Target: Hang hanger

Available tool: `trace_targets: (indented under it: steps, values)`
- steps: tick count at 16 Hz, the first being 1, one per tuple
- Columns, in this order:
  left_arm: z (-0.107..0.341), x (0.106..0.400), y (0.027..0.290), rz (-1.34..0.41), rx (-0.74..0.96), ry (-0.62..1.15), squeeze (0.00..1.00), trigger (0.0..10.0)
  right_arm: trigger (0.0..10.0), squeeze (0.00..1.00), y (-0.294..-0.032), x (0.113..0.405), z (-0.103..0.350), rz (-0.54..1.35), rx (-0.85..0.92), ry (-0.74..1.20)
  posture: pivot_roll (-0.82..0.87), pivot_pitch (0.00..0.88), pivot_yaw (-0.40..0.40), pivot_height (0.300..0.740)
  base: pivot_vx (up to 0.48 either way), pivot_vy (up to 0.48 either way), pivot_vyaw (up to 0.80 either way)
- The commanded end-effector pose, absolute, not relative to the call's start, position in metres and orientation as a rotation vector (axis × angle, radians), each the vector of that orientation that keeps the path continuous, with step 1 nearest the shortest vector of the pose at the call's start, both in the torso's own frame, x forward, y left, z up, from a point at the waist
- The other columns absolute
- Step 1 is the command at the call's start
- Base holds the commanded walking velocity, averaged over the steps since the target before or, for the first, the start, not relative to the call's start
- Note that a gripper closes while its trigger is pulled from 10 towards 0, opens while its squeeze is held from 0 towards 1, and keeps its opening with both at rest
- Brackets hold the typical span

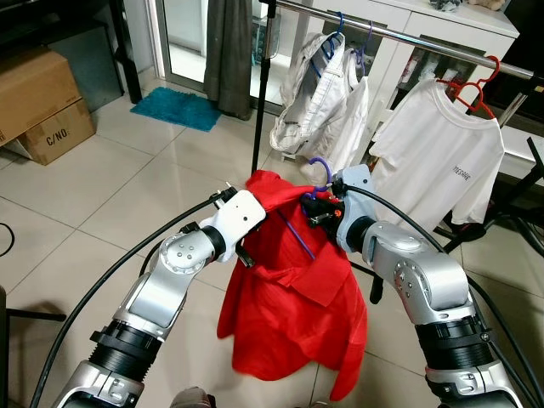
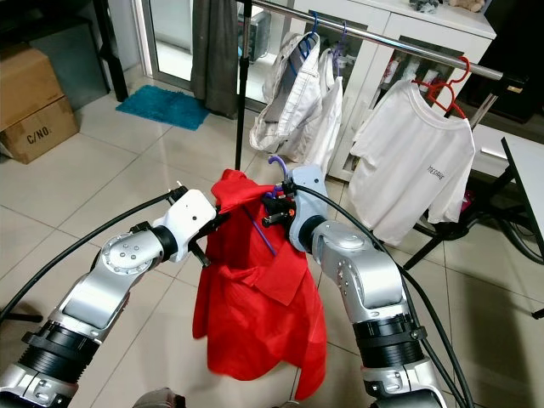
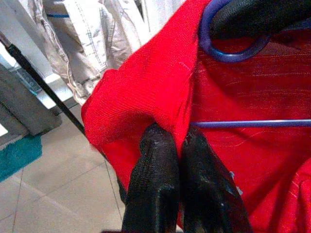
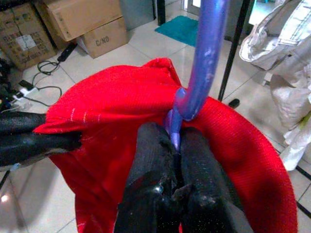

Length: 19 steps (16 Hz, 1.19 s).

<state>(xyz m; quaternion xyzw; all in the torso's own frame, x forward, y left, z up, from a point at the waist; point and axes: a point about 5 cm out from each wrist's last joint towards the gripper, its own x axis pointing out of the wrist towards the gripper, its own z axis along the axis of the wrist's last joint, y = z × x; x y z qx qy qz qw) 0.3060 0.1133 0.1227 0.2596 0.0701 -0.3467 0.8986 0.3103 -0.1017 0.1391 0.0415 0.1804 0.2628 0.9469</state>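
Carry step: right hand [image 4: 175, 145] clamped on purple hanger [image 4: 197, 73], left hand [image 3: 180, 160] pinching red shirt [image 1: 293, 297]; next, hook far rail [image 1: 399, 36].

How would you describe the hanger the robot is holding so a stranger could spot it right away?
Start at the metal clothes rail with white clothes hanging on it. In front of it, the two grippers hold up a red shirt. The purple hanger pokes from its collar, pinched in the right gripper; the rail's other hangers are blue and red.
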Motion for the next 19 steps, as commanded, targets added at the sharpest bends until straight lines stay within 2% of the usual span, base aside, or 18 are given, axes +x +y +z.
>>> trace_targets:
  steps: [1,2,3,8,10,14,15,16,19]
  values:
    - [0.126,0.305,0.111,-0.728,0.539,0.139,0.0,10.0,10.0,0.0,-0.108,0.316,0.15,0.511,0.103,0.311,0.03,0.0,-0.112,0.74,0.0,0.0,0.0]
    - [0.126,0.303,0.111,-0.736,0.543,0.145,0.48,10.0,10.0,0.0,-0.107,0.317,0.151,0.511,0.113,0.306,0.03,0.0,-0.109,0.74,0.0,0.0,0.0]
    - [0.125,0.302,0.112,-0.747,0.542,0.153,1.0,10.0,10.0,0.0,-0.107,0.317,0.152,0.512,0.117,0.301,0.03,0.0,-0.109,0.74,0.0,0.0,0.0]
    - [0.117,0.284,0.113,-0.854,0.47,0.22,1.0,10.0,10.0,0.0,-0.105,0.317,0.15,0.492,0.133,0.302,0.03,0.0,-0.101,0.74,0.0,0.0,0.0]
    - [0.118,0.282,0.118,-0.823,0.429,0.227,1.0,10.0,10.0,0.0,-0.107,0.318,0.15,0.468,0.107,0.284,0.03,0.0,-0.103,0.74,0.0,0.0,0.0]
    - [0.126,0.286,0.134,-0.649,0.313,0.185,1.0,10.0,10.0,0.0,-0.117,0.321,0.145,0.413,0.091,0.275,0.04,0.0,-0.102,0.74,0.0,0.0,0.0]
    - [0.131,0.285,0.15,-0.509,0.219,0.139,0.03,10.0,10.0,0.0,-0.124,0.317,0.136,0.386,0.066,0.275,0.04,0.0,-0.107,0.74,0.0,0.0,0.0]
    - [0.133,0.281,0.16,-0.434,0.162,0.126,0.0,10.0,10.0,0.0,-0.131,0.315,0.127,0.328,0.029,0.287,0.05,0.0,-0.113,0.74,0.0,0.0,0.0]
    - [0.125,0.264,0.186,-0.266,0.13,0.128,0.0,10.0,10.0,0.0,-0.156,0.309,0.104,0.132,-0.098,0.324,0.05,0.0,-0.099,0.74,0.0,0.0,0.0]
